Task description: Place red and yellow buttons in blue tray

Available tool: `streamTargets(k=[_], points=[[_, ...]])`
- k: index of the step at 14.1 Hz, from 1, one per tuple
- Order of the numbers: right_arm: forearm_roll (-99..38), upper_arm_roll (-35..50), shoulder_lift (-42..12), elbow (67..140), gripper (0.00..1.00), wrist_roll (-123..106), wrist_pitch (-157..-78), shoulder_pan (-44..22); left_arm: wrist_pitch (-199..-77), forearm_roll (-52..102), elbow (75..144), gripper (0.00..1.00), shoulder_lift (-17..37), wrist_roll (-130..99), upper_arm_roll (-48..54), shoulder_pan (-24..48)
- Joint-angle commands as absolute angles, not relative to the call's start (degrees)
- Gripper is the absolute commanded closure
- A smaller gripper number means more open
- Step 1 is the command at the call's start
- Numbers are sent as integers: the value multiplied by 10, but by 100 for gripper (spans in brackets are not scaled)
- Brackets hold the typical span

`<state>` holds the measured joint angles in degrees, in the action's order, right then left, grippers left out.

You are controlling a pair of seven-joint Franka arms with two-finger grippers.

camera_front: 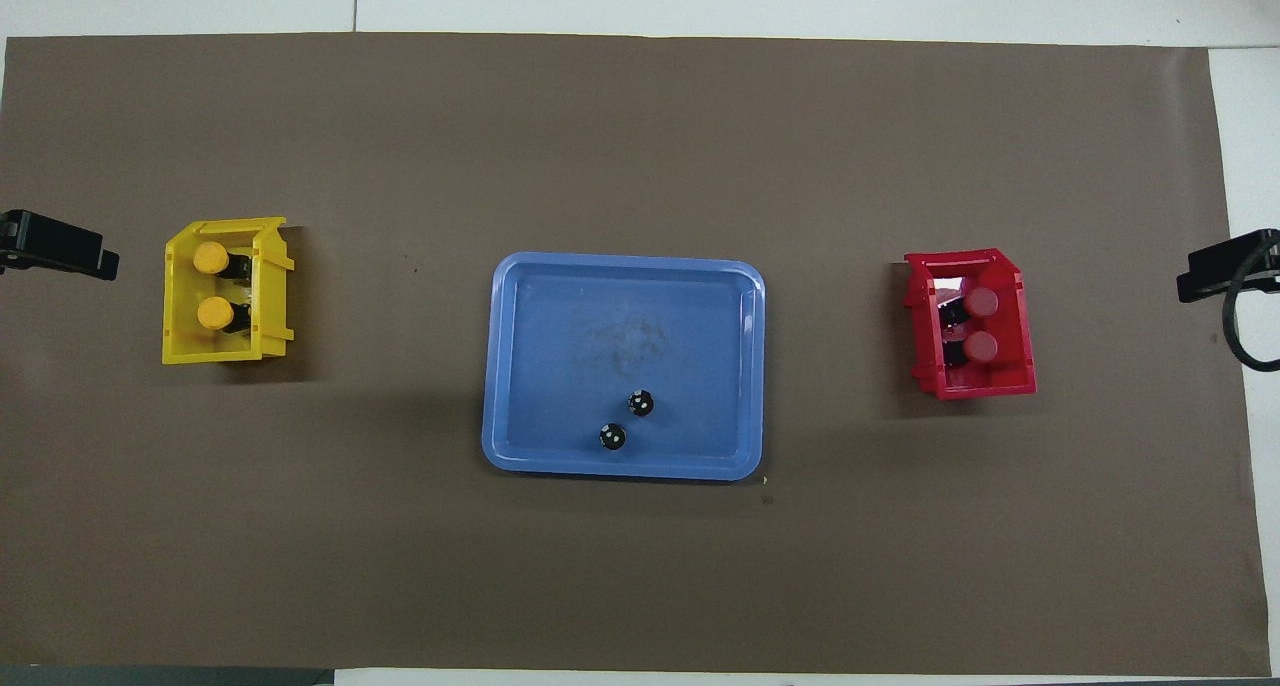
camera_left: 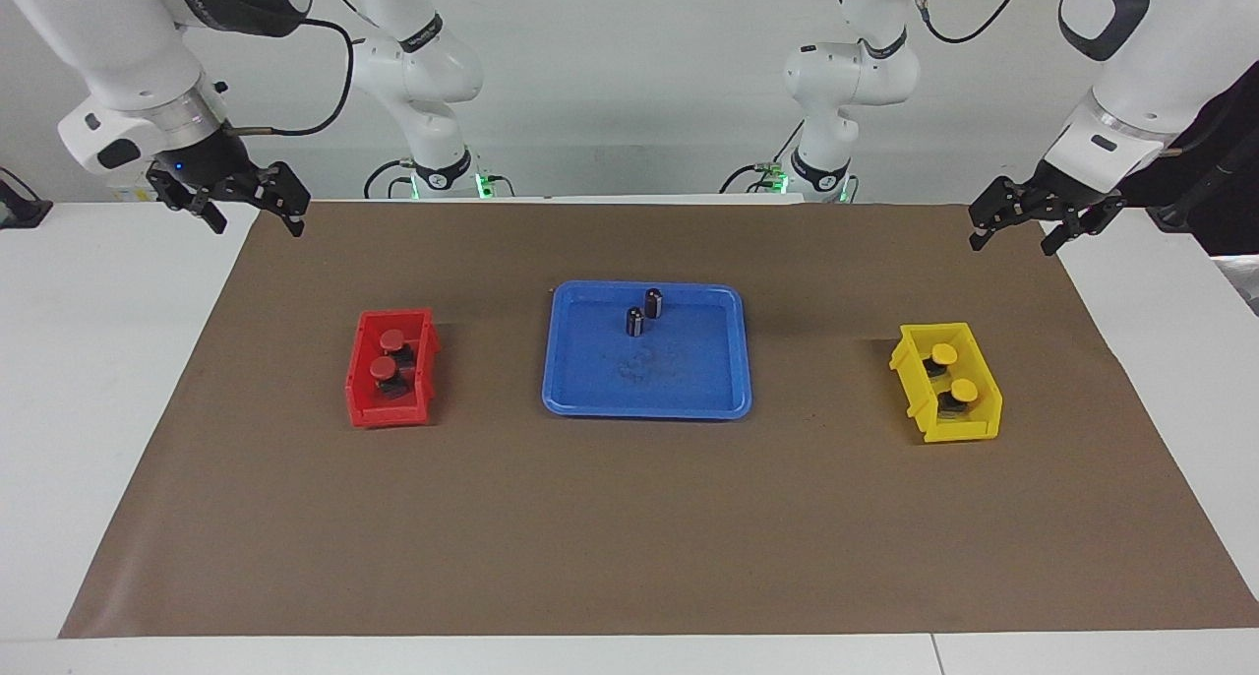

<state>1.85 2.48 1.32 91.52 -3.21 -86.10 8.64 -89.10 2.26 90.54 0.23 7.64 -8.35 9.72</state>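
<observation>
Count: 2 red buttons (camera_left: 388,353), both in the 1 red bin (camera_left: 366,399), which sits on the desk (camera_left: 629,518) toward the right end effector (camera_left: 254,213). 2 yellow buttons (camera_left: 952,372), both in the 1 yellow bin (camera_left: 969,431), toward the left end effector (camera_left: 1013,230). 1 blue tray (camera_left: 590,399) between the bins, roughly midway between the 2 end effectors, with 2 dark cylinders (camera_left: 644,312) standing upright in it. Total 4 buttons, 2 bins, 1 tray.

Bright, even light from above, soft short shadows beside the blue tray (camera_front: 520,366) and both bins, faint sheen on the red bin (camera_front: 1010,366), sharp focus throughout, no visible blur.
</observation>
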Motion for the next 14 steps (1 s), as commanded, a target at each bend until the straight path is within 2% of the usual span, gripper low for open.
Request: streamTargets(k=[1,12,14], points=[[9,28,14,914,0,-42,-866,93,-899,29,923,0,-11,76,-83,95],[11,36,13,916,0,-44,-877,81,-897,29,923,0,-11,76,-83,95],[11,37,18,942,0,-40,-921,72,-897,29,923,0,-11,76,-83,95]])
